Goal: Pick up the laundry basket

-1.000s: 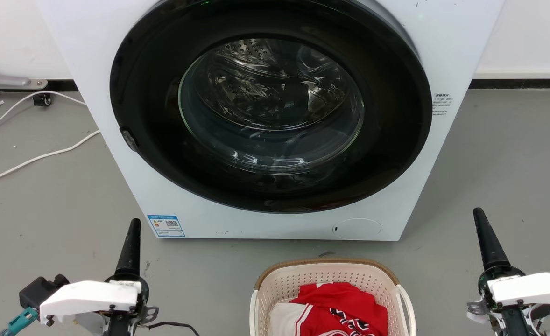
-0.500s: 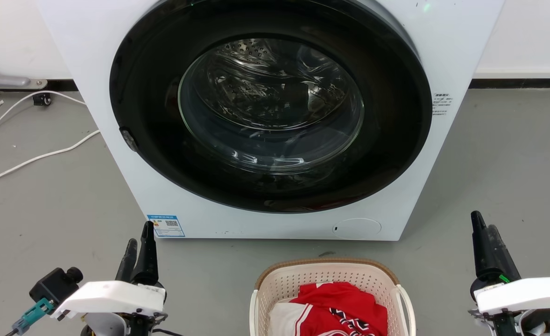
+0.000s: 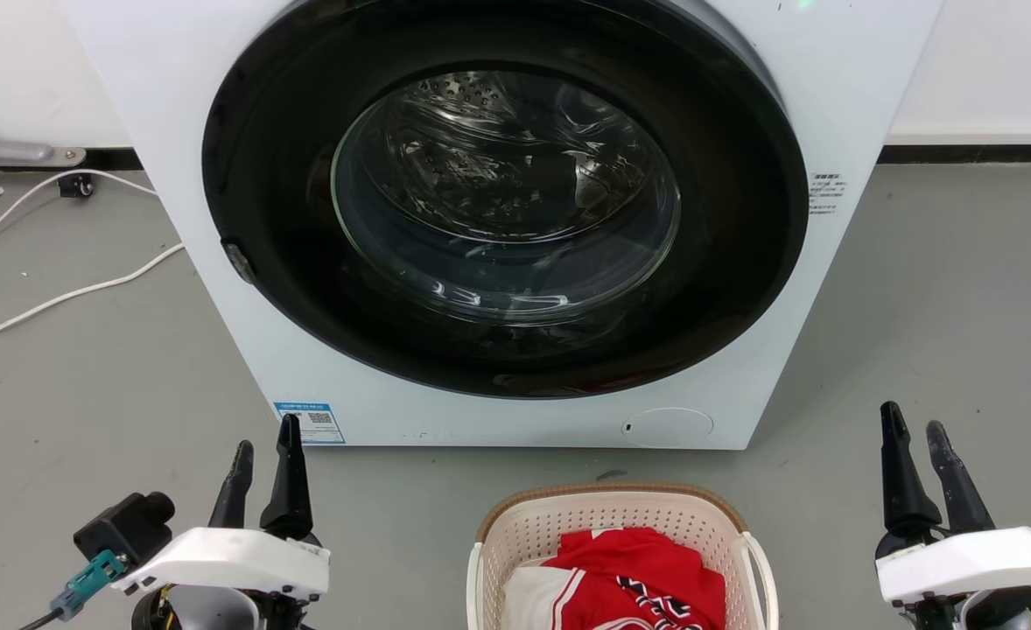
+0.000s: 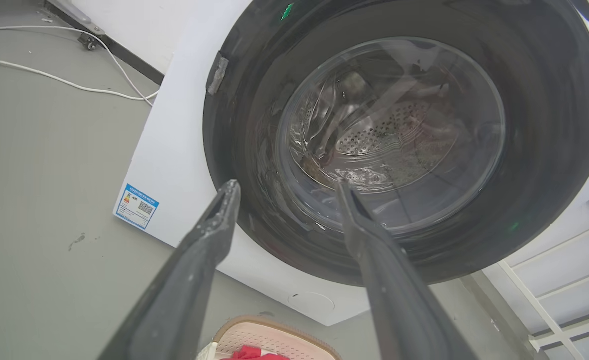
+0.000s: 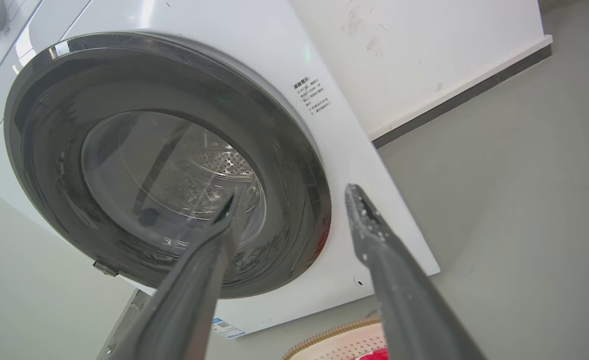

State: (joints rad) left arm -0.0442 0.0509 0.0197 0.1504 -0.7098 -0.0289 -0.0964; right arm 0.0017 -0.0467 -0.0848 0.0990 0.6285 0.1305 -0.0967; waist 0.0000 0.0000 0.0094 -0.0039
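Grey floor (image 3: 962,289) runs back to a white wall (image 3: 988,70) with a dark skirting strip along its foot. On that floor stands a white washer (image 3: 174,131), front-on to the head view and the biggest thing in it. Its round black door (image 3: 743,289) is closed, and through the glass the perforated steel drum shows.

Just in front of the washer, low and centre in the head view, sits the basket (image 3: 533,534), resting on the floor and cut off by the bottom edge. It is cream with perforated walls, a brown woven-look rim and a white loop handle at each side. Inside it lies a red garment (image 3: 638,569) with some white cloth beside it.

The left claw (image 3: 266,435) is at the lower left, fingers pointing up towards the washer's lower corner. It is spread wide and holds nothing. The right claw (image 3: 912,417) is at the lower right, likewise wide and holding nothing. The basket lies between the two, well apart from both. In each wrist view the fingers frame the washer door, with a slice of basket rim below.

Two white cables (image 3: 69,297) trail across the floor at the far left. A small blue-edged sticker (image 3: 309,423) sits on the washer's lower left corner, just beside the left claw's fingertips in the head view.
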